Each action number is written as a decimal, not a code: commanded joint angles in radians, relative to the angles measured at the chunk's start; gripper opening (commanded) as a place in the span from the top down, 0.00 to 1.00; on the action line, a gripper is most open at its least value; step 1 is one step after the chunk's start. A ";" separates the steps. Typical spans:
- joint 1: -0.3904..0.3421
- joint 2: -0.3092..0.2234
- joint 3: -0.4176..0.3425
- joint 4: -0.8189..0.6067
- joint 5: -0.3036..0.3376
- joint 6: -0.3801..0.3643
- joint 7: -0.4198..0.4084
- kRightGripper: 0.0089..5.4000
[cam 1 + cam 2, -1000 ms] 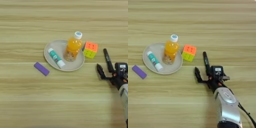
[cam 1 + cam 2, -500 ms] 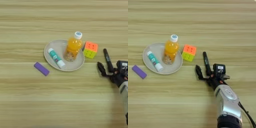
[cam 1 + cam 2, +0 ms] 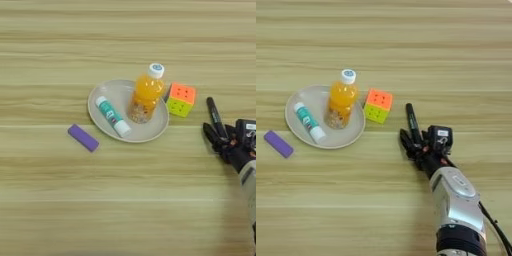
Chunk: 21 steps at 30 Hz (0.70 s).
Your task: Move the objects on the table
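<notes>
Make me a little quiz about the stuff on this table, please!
1. True or false: the orange juice bottle stands on the plate.
2. Which thing lies closest to the gripper? A) the purple block B) the black marker pen C) the white and teal tube
3. Fill in: the puzzle cube sits on the table, just to the ____ of the plate.

Key: 1 true; 2 B; 3 right.
</notes>
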 commanded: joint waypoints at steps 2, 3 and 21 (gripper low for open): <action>-0.015 -0.012 0.022 -0.024 -0.010 0.009 -0.003 0.58; -0.015 -0.012 0.023 -0.025 -0.009 0.008 -0.004 0.60; -0.033 0.024 0.065 -0.050 -0.007 0.009 -0.005 0.80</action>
